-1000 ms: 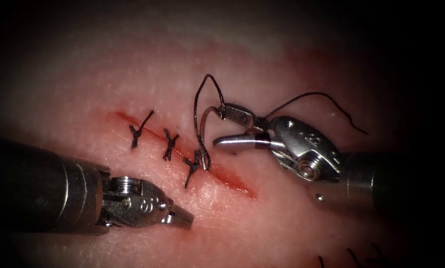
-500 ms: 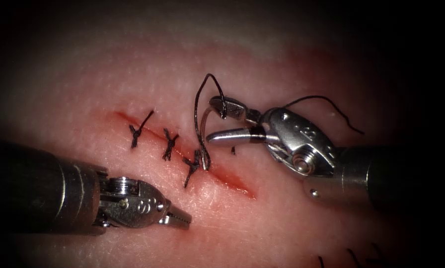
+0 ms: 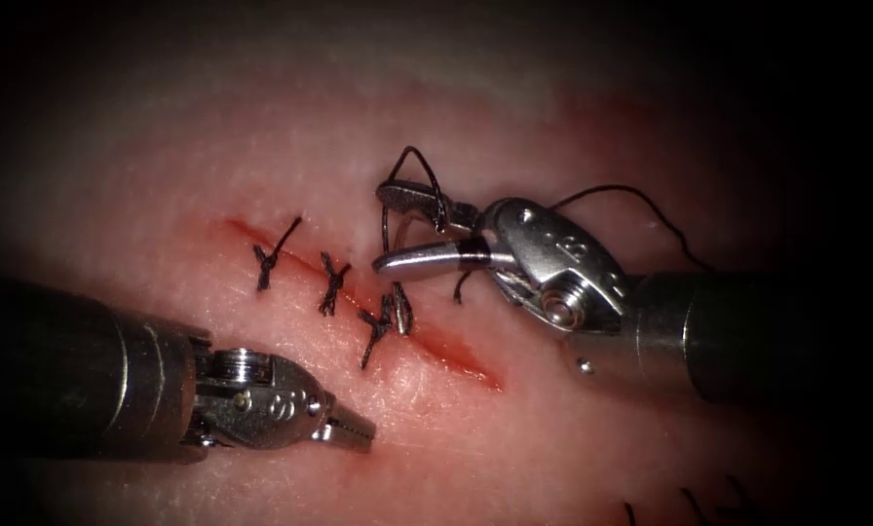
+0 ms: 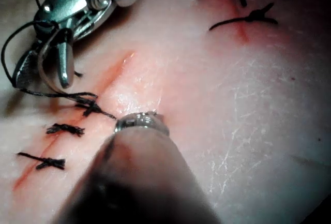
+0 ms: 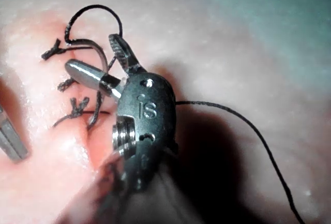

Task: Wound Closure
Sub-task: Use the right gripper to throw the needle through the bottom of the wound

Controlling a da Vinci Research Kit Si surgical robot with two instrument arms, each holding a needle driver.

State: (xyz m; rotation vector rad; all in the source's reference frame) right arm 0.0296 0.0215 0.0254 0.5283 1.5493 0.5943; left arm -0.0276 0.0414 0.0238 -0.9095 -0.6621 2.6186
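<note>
Looking at the cut (image 3: pixel 378 312), I see my right tool (image 3: pixel 390 229) just to its right with jaws apart around the needle (image 3: pixel 398 234), which seems to stand in the tissue (image 3: pixel 261 156) beside the third stitch (image 3: pixel 378 326). Thread (image 3: pixel 412 166) loops above. My left tool (image 3: pixel 354 429) lies left of the cut, jaws together, empty.
</note>
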